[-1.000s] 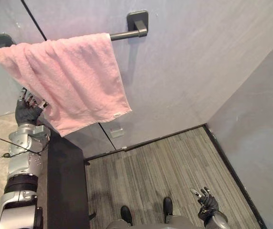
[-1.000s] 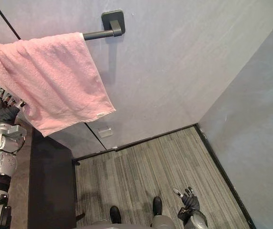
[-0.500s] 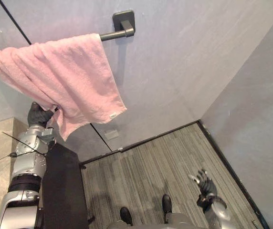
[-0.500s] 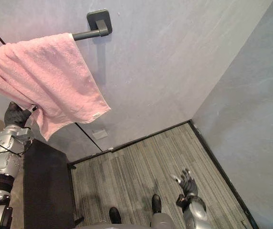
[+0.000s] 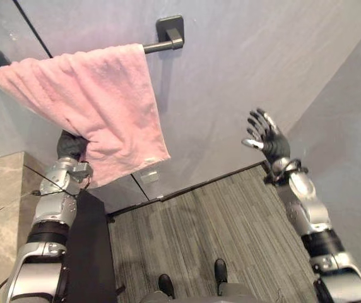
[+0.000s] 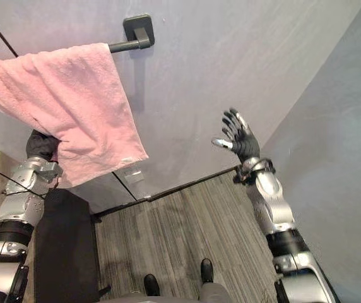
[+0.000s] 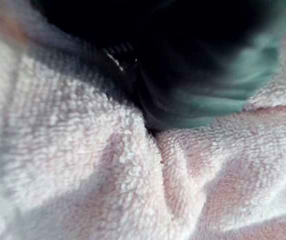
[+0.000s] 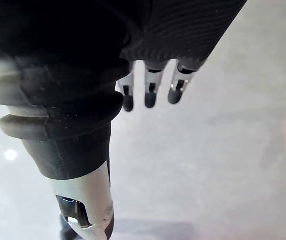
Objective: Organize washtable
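Pink towel (image 5: pixel 105 101) on the rail (image 5: pixel 163 45) looks soft, light, likely to slide off; take its lower hem (left hand (image 5: pixel 72 145) there, grip cannot be told); right hand (image 5: pixel 267 136) spread, empty.

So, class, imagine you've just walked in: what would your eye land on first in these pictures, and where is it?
The pink towel draped over the dark wall bar at upper left stands out most against the grey wall. The left hand is tucked into the towel's lower edge, and the right hand is up at the right with fingers spread, holding nothing.
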Robot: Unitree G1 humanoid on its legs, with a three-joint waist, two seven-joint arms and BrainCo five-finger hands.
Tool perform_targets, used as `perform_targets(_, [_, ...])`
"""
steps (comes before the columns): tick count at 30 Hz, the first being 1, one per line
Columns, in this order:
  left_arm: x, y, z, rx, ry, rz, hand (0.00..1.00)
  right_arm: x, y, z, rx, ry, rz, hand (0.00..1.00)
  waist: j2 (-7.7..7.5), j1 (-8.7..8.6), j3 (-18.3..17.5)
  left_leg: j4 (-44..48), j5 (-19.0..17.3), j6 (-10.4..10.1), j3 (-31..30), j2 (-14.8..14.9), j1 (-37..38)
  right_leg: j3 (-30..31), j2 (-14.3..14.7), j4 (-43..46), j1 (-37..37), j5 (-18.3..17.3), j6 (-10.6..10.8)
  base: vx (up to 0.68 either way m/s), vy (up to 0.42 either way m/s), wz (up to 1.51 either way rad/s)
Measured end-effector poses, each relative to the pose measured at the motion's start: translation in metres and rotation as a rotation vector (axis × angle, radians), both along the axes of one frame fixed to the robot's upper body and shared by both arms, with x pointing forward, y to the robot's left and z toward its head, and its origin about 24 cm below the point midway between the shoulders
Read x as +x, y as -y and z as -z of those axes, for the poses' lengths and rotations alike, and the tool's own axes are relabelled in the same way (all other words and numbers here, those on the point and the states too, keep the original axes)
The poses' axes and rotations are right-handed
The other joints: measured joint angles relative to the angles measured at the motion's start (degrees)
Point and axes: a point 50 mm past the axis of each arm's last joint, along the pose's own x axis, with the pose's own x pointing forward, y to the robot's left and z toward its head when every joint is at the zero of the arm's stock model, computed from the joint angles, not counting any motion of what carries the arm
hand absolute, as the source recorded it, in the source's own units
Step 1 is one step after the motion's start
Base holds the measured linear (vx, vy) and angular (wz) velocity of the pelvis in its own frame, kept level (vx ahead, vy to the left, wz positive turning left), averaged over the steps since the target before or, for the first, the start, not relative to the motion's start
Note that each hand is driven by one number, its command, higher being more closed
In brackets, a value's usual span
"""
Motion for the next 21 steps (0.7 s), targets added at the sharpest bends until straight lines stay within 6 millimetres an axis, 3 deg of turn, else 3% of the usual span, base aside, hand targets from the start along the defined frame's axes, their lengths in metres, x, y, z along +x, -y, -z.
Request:
perform_targets(1, [0.001,0.001,-0.002,-0.001,0.004,0.001,1.0,0.008,-0.008,-0.012,-0.011,0.024,-0.03,0.0,0.0,0.15,0.0,0.05,0.0,0.0,-0.33,0.08,-0.11,-0.02,0.01,0.0,0.02,0.21,-0.07,-0.05,-0.02,0.09])
perform_targets(8, [0.017,0.019,-0.018,-0.032,0.058,0.042,1.0,0.049,-0.035,-0.046,-0.11,0.005,-0.083,0.0,0.95,2.46,0.63,0.76,0.62,0.68,-1.75,-0.03,-1.14,-1.17,-0.21,-0.02,-0.02,0.87,-0.33,-0.08,-0.026,0.1])
perform_targets(12, [0.023,0.032,-0.02,-0.07,0.072,0.076,1.0,0.065,-0.043,-0.074,-0.106,0.017,-0.077,0.0,1.7,2.97,1.11,0.1,1.99,0.67,-3.7,-0.14,-2.32,-2.87,-0.3,-0.02,-0.47,0.87,-0.33,-0.06,-0.027,0.23])
perform_targets(16, [0.026,0.038,-0.016,-0.099,0.062,0.084,1.0,0.076,-0.054,-0.085,-0.059,-0.004,-0.083,0.0,1.74,3.3,1.36,-1.37,3.39,0.42,-4.81,0.05,-2.42,-3.97,0.0,-0.03,-0.63,0.87,-0.33,-0.04,-0.028,0.17])
perform_targets(18, [0.035,0.054,-0.012,-0.139,0.043,0.11,1.0,0.085,-0.065,-0.086,-0.048,-0.054,-0.065,0.0,1.83,4.43,1.67,-1.38,3.87,0.38,-5.55,0.12,-2.79,-4.6,0.04,-0.04,-0.63,0.87,-0.33,-0.04,-0.011,0.14])
perform_targets(21, [0.044,0.065,-0.02,-0.155,0.057,0.128,1.0,0.091,-0.08,-0.093,-0.025,-0.081,-0.052,0.0,1.83,4.53,2.62,-1.38,4.73,0.21,-7.54,0.2,-4.02,-6.34,0.04,-0.04,-0.79,0.86,-0.34,-0.05,-0.012,0.31])
